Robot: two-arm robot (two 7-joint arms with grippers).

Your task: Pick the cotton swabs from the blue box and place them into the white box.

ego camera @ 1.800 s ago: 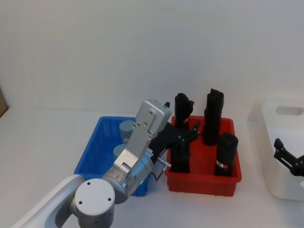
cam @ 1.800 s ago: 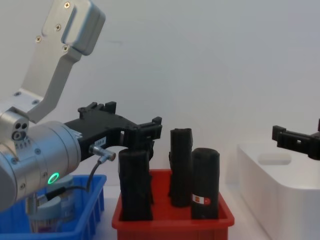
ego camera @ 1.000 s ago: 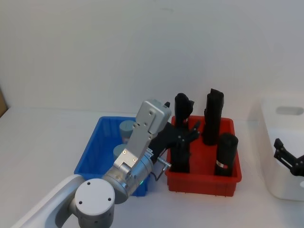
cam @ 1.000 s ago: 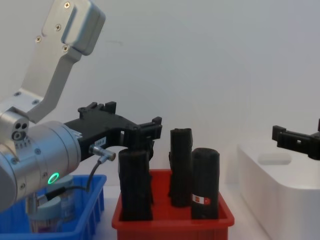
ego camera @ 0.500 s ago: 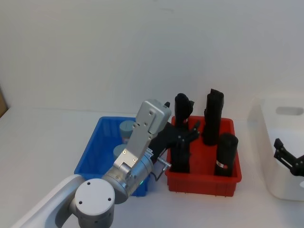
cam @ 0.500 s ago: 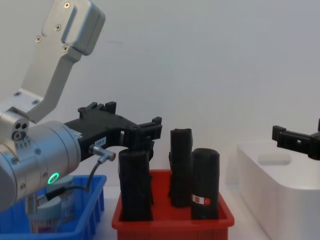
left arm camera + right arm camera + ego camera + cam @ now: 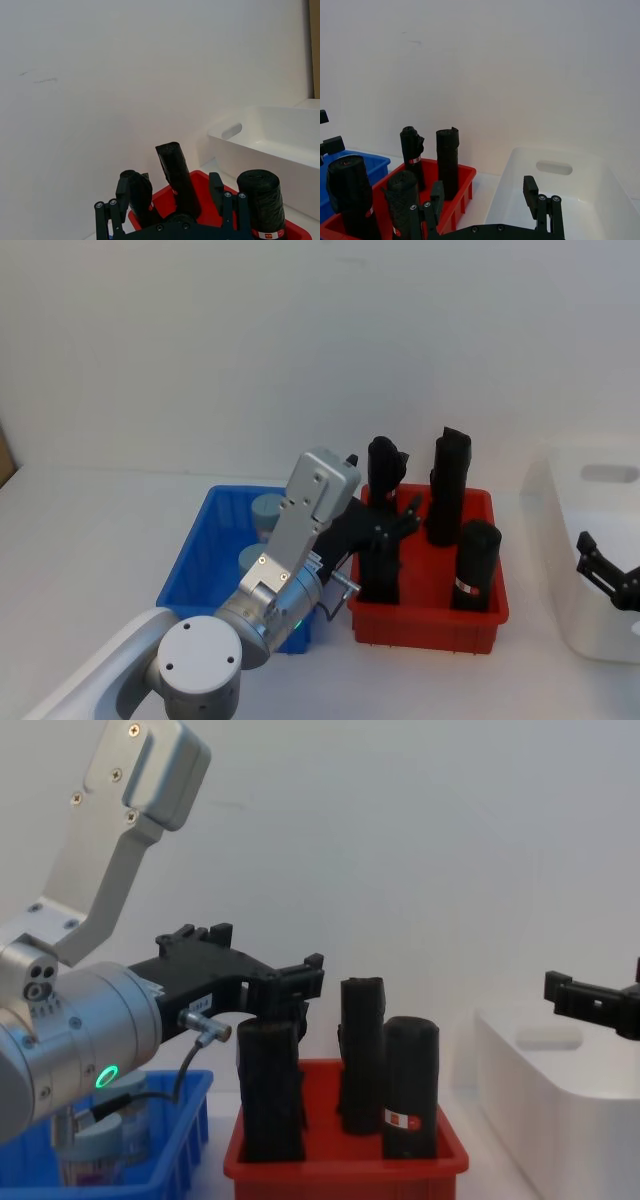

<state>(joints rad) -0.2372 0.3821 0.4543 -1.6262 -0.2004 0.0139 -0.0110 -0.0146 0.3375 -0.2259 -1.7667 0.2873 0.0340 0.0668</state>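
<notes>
Open white table [image 7: 90, 540] lies left of the bins. White box [image 7: 560, 570] at the right edge, red tray [image 7: 425, 625] of black rolls [image 7: 475, 560] in the middle, blue box [image 7: 200, 550] beside it holding the swabs [image 7: 268, 510]. Left pincer [image 7: 403, 517], spread and empty, hangs over the tray. Right pincer [image 7: 485, 200], spread and empty, hangs over the white box.

Four black rolls [image 7: 448, 485] stand in one red tray [image 7: 430, 626]. Left of the red tray is one blue box [image 7: 198, 552] with two cotton swab jars [image 7: 268, 510] visible inside. Right of it is one white box [image 7: 592, 638].
</notes>
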